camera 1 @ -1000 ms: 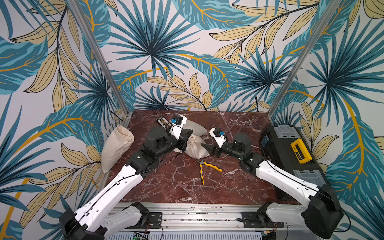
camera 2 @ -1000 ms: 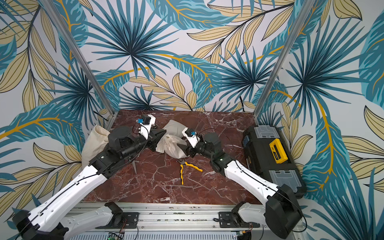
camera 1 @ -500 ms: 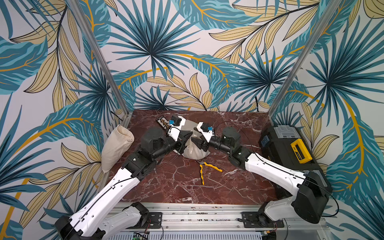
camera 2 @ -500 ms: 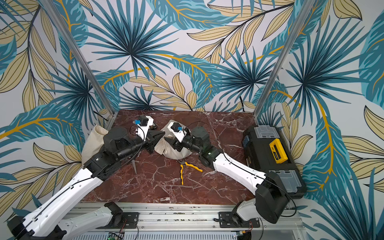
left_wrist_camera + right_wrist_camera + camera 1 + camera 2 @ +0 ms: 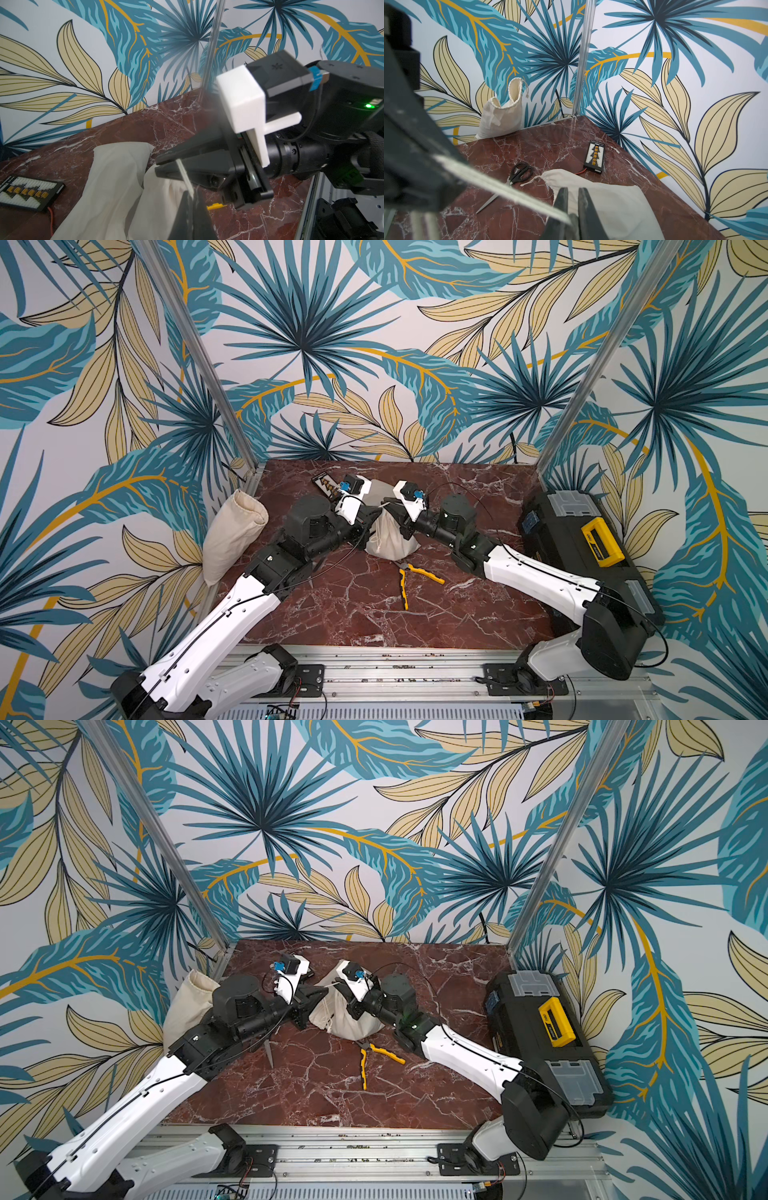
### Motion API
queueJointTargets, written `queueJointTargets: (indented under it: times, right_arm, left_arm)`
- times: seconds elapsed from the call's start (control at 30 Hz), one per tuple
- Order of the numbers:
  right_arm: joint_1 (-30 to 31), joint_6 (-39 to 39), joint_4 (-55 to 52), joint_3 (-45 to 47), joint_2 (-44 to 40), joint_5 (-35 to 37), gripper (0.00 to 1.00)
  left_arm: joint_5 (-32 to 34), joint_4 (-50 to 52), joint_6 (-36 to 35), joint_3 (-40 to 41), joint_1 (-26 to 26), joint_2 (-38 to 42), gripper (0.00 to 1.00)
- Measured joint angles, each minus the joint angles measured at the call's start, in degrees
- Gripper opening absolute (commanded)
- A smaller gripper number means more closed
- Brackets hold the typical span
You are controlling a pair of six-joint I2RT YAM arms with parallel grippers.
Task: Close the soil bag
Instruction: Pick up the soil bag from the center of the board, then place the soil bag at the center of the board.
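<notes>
Soil bag (image 5: 388,541) sits mid-table (image 5: 457,614), toward the back wall, its neck bunched between two robot arms. Left gripper (image 5: 192,197) stays clamped on the bag's white cord (image 5: 185,176), same as a sec ago. Right gripper (image 5: 161,164) is the change. A sec ago it stood wide open off to the bag's right. Half a sec ago it had swung in beside the neck. Now its jaws are nearly together w/ the cord caught between them. Left wrist view shows the cord running taut from one gripper straight to the other, tips close together above the bag. The bag has barely shifted vs. the earlier frames.

Yellow-handled pliers (image 5: 409,576) lie just in front of the bag, unmoved. Also unmoved are the black toolbox (image 5: 582,539) at the table's right edge and a second cloth bag (image 5: 232,531) leaning on the left wall. Scissors (image 5: 519,172) and a small black connector board (image 5: 595,158) lie near the bag.
</notes>
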State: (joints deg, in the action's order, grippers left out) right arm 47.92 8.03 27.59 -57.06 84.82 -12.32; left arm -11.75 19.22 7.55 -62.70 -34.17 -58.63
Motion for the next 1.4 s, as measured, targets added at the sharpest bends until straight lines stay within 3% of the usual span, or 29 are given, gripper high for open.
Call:
queueJointTargets:
  times: [0.2,0.4,0.47,0.6,0.8,0.87,0.93,1.0,1.03,1.2,1.4]
  right_arm:
    - [-1.8,-3.4,6.1,6.4,0.5,-3.4,0.19]
    - [-2.3,-4.8,8.5,7.2,0.8,-4.6,0.19]
    - [-2.5,-4.9,8.3,6.1,1.3,-5.0,0.16]
    - [-3.6,-4.0,5.4,1.6,2.7,-7.4,0.0]
    - [-8.3,0.5,-7.2,-9.0,2.5,-12.0,0.0]
    - [-10.4,2.5,-13.0,-13.3,2.5,-11.7,0.0]
    - [-17.7,4.0,-19.1,-18.8,3.7,-0.2,0.0]
    - [-25.4,5.3,-22.4,-22.3,5.4,7.8,0.0]
    - [-28.2,6.0,-23.4,-23.3,5.8,11.1,0.0]
    - [-33.1,9.0,-26.1,-24.2,5.5,20.5,0.0]
    - [-35.5,10.2,-27.1,-18.2,5.9,23.3,0.01]
  left_arm:
    - [0.4,2.6,0.9,1.5,-0.2,-0.1,0.0]
    - [0.4,2.8,1.5,1.6,-0.3,-0.1,0.0]
    - [0.5,2.4,1.5,1.6,-0.3,-0.1,0.0]
    - [1.7,1.0,1.4,1.6,-0.2,-0.1,0.0]
    - [3.1,-5.4,0.4,0.7,-0.1,-3.4,0.0]
    - [2.4,-9.2,0.3,-0.6,-0.1,-6.8,0.2]
    - [0.3,-9.4,0.9,-1.5,-0.1,-7.8,0.35]
    - [-0.7,-9.7,1.0,-2.9,-0.1,-8.3,0.58]
    - [-0.9,-10.1,0.9,-3.7,-0.1,-8.7,0.64]
    - [0.6,-10.9,0.6,-3.2,3.0,-9.2,0.74]
    - [6.1,-9.6,1.4,5.0,14.1,-9.5,0.79]
